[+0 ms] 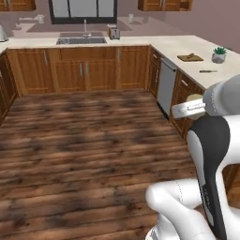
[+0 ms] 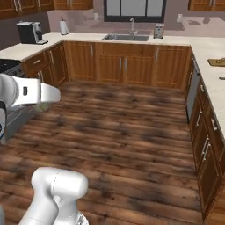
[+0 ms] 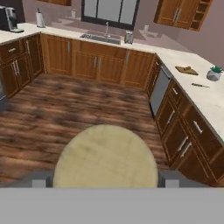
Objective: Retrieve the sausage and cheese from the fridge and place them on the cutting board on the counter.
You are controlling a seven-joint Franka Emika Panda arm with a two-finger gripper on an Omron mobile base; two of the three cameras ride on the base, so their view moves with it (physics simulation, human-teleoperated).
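Between my gripper's (image 3: 105, 183) two dark fingertips (image 3: 38, 180), low in the hand view, I see the cheese (image 3: 105, 156), a pale yellowish-cream round chunk whose flat face looms large; the jaws stand wide and are closed on its sides, so I am holding it up over the floor. From the left base view, the cheese (image 1: 193, 98) peeks out as a small cream curve just behind the white hand (image 1: 190, 110), level with the cabinet fronts (the arm's dark-sleeved forearm rises below it). From the right base view, the hand (image 2: 52, 94) points toward the room's middle at the left side of the picture, with a faint pale edge of the cheese (image 2: 44, 106) under it. Far ahead and to the right, the cutting board (image 3: 186, 70) lies flat on the beige speckled counter (image 3: 205, 98), well apart from the cheese, with something small and dark on it that I cannot identify. Just beside the board sits a small potted plant (image 3: 214, 73), and near it a thin knife-like utensil (image 3: 200, 85). A sink (image 3: 101, 39) under a window (image 3: 109, 9) occupies the back run of counter, a toaster (image 3: 128, 37) beside it, and a coffee machine (image 3: 8, 19) stands at the far left. Dark wooden planks (image 3: 65, 113) cover the floor.
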